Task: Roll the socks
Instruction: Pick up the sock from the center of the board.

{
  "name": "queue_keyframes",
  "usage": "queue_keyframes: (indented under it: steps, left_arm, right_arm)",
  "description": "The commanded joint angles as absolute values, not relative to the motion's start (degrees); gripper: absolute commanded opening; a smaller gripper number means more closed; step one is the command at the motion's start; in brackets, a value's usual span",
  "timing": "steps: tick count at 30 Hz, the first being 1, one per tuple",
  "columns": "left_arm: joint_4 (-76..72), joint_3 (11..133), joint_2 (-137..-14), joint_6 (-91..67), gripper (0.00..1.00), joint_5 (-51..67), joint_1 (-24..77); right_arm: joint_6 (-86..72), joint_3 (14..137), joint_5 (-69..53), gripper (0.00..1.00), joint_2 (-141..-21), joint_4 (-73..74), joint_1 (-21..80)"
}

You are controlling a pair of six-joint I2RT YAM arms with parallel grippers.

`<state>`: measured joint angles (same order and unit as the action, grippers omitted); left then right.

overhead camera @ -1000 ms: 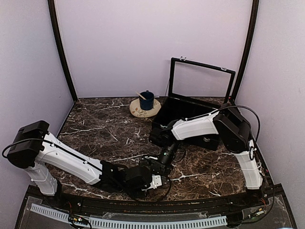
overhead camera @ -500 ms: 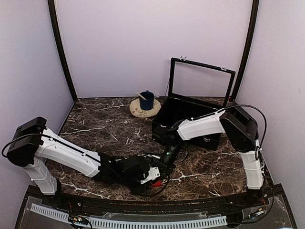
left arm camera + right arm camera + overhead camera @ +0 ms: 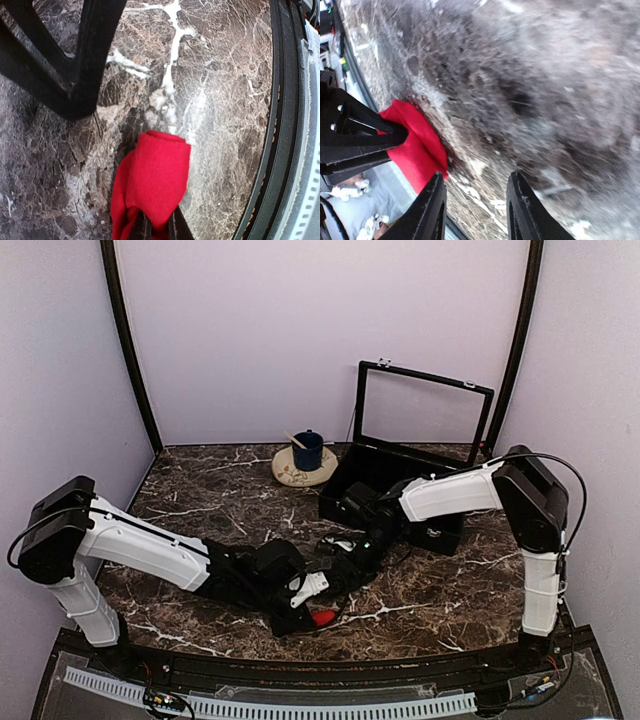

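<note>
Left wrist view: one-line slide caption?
Left gripper clamps the red sock near the marble table front edge.

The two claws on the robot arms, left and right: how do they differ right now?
The left gripper is shut, pinching the red sock; the right gripper is open and holds nothing. The left gripper's tips are wrapped in fabric, while the right gripper hangs over bare marble table beside the sock. Both are black, two-fingered, and close together near the table's front edge.
</note>
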<state>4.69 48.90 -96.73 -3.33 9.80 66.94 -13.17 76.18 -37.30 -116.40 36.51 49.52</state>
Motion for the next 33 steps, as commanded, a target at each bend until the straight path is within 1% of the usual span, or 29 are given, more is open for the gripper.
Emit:
queue_keyframes:
  steps: [1, 16, 25, 33]
  left_arm:
    - [12.15, 48.69, -96.45, -6.89, 0.0, 15.41, 64.59]
    - [10.04, 52.68, -92.04, -12.96, 0.0, 15.47, 57.2]
    - [14.26, 63.17, -93.39, -14.44, 0.0, 13.35, 52.23]
    - [17.84, 75.8, -97.98, -14.8, 0.0, 8.74, 46.61]
  right_arm:
    - [-15.74, 74.18, -31.01, 0.38, -112.2, 31.66, 49.4]
    - [-18.55, 66.41, -20.56, 0.36, -99.86, 22.29, 49.42]
    - [-21.08, 61.53, -10.62, 0.36, -90.24, 19.72, 49.4]
    - [-25.0, 57.99, 5.76, 0.36, -80.44, 19.16, 49.36]
